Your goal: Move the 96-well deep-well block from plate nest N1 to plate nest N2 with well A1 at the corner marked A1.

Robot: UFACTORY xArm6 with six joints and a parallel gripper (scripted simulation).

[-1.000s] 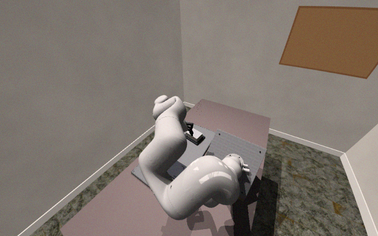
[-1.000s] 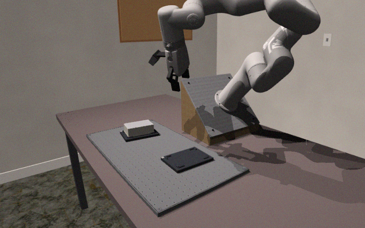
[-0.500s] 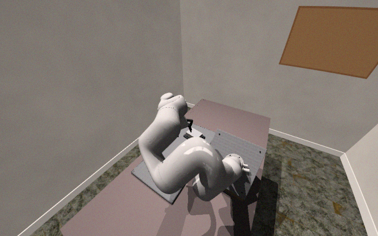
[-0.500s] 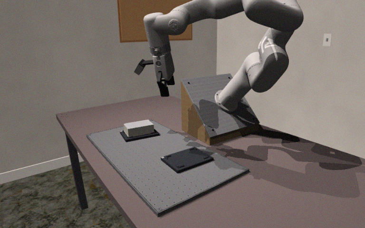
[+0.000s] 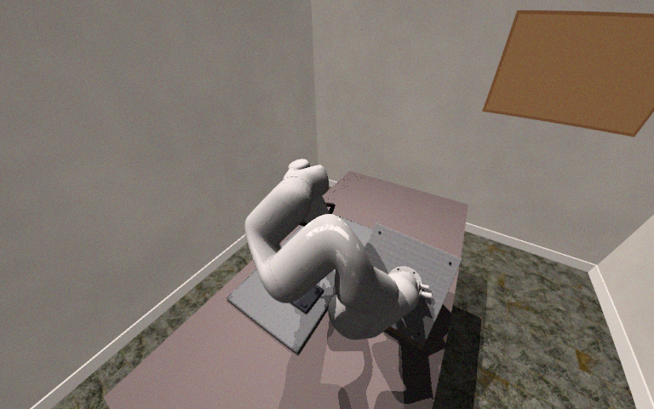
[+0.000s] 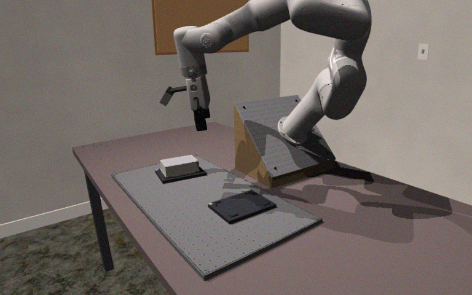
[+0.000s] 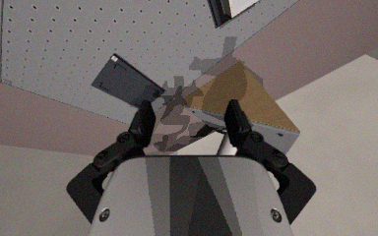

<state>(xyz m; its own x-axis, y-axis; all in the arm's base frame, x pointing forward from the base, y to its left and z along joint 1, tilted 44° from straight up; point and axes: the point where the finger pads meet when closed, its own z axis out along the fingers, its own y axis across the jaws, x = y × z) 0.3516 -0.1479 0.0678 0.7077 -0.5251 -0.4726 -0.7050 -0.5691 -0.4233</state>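
Note:
The white deep-well block (image 6: 179, 165) sits on the dark plate nest N1 (image 6: 180, 176) at the far end of the grey perforated baseplate (image 6: 212, 208). One corner of it shows at the top edge of the wrist view (image 7: 231, 7). The empty dark nest N2 (image 6: 241, 206) lies nearer the front; it also shows in the wrist view (image 7: 125, 81). My gripper (image 6: 200, 122) hangs open and empty high above the table, behind and a little right of the block. Its two black fingers stand wide apart. In the top view the arm hides the block.
The arm stands on a sloped wedge base (image 6: 278, 139) with wooden sides, right of the baseplate. A small camera bracket (image 6: 170, 93) sticks out from the wrist. The table edge (image 6: 93, 166) is just left of the baseplate.

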